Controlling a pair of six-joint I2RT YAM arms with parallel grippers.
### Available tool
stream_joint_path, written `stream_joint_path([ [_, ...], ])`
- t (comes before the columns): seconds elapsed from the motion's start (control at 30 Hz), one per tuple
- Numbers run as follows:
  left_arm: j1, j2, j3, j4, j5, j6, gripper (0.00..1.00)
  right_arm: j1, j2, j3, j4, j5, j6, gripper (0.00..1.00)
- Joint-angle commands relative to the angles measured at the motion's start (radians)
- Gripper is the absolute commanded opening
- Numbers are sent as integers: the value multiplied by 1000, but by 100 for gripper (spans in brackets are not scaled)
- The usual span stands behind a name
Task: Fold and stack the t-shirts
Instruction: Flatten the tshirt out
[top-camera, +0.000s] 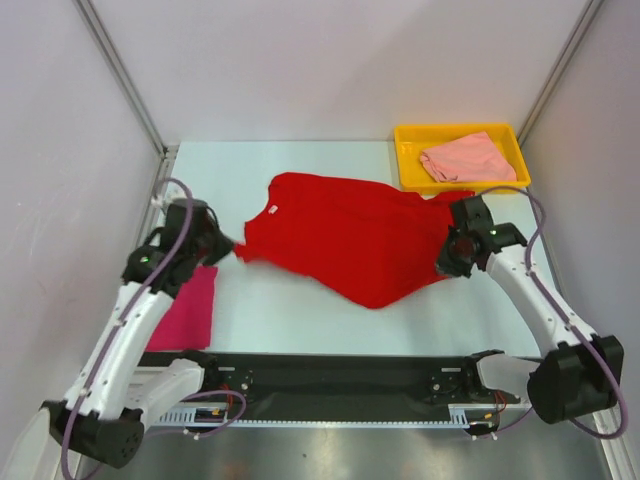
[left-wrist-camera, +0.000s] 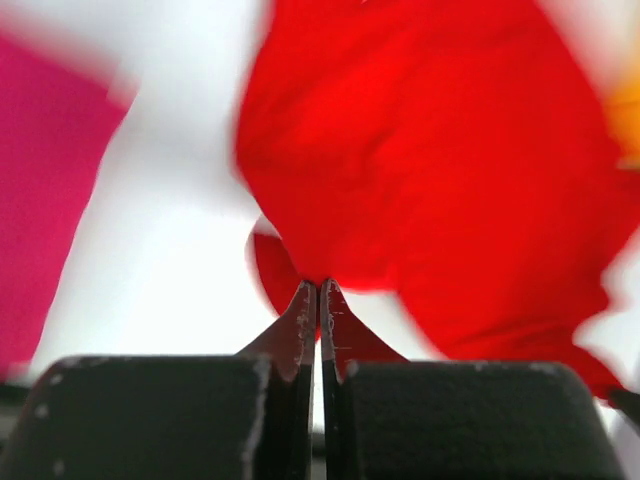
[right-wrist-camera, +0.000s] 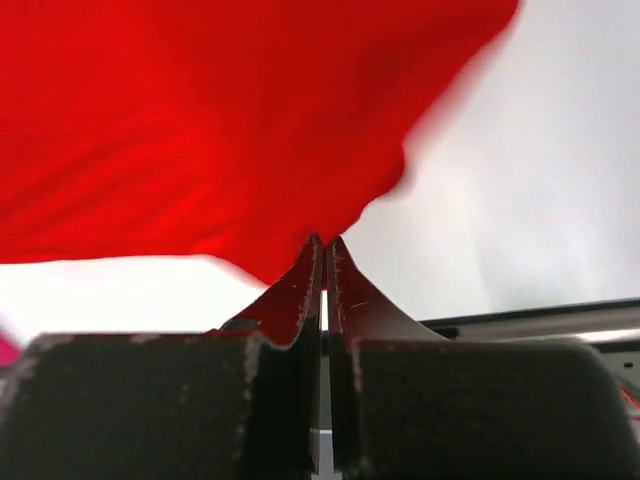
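Desk (top-camera: 300, 320): pale flat surface.
Magenta pink cloth t-shirt (top-camera: 190, 305): flat at the near left, partly hidden behind the left arm.
Left fingers (left-wrist-camera: 300, 325): closed, pinching the left corner of the bright red cloth t-shirt (top-camera: 350, 235).
Right fingers (right-wrist-camera: 300, 290): closed, pinching its right edge.
Bright red cloth t-shirt: spread mid-desk between both arms, rumpled.
Yellow plastic tray (top-camera: 408, 150): far right corner.
Pale salmon pink cloth t-shirt (top-camera: 465, 158): loosely folded, lying inside the tray.

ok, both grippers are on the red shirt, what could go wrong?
Left gripper and right gripper each pinch only a thin edge of the red shirt; it may slip when lifted. The left arm hangs over the magenta shirt and could drag it. Its sleeve beside the yellow tray might snag it.
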Motion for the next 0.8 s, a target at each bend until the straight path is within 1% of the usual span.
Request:
stream_joint_path([
  [0.0,5,-58,219,63,-30,234,0,43,-78,174,-137,13,-53,0],
  [0.03,5,-67,254,103,-7,246,0,47,-88,211,-175,7,-54,0],
  [0.07,5,-79,303,132,51,269,0,51,-113,245,-196,-7,-59,0],
  [0.1,7,-93,326,169,80,313,0,60,-128,313,-218,-19,-76,0],
  [0.13,5,-122,348,223,99,332,0,65,-142,343,-256,-35,-82,0],
  [0.17,5,-134,409,237,120,370,0,71,-185,369,-266,-82,-96,0],
  [0.23,5,-157,475,287,149,427,0,83,-231,442,-287,-121,-123,0],
  [0.27,5,-183,543,303,159,456,0,85,-257,469,-296,-157,-133,0],
  [0.3,5,-194,579,315,166,499,0,86,-297,492,-306,-179,-142,0],
  [0.33,5,-203,614,335,166,524,0,86,-320,545,-318,-202,-165,0],
  [0.37,4,-220,689,343,166,559,0,88,-360,568,-321,-246,-173,0],
  [0.4,2,-225,723,350,166,575,1,88,-380,591,-322,-268,-180,0],
  [0.43,2,-232,757,373,195,588,0,88,-394,646,-321,-291,-182,0],
  [0.47,-1,-236,827,384,203,614,0,88,-401,673,-324,-332,-180,0],
  [0.5,-3,-231,863,393,222,627,0,88,-403,705,-335,-360,-183,0],
  [0.53,-7,-223,950,403,232,634,0,86,-401,761,-341,-389,-188,0],
  [0.63,-16,-168,1082,418,277,673,0,85,-401,849,-326,-498,-189,0],
  [0.67,-28,-151,1169,420,285,694,0,85,-398,921,-324,-535,-189,0],
  [0.73,-45,-102,1256,429,304,719,0,79,-388,996,-324,-578,-199,0],
  [0.77,-64,-89,1336,432,311,739,0,71,-379,1053,-324,-602,-200,0],
])
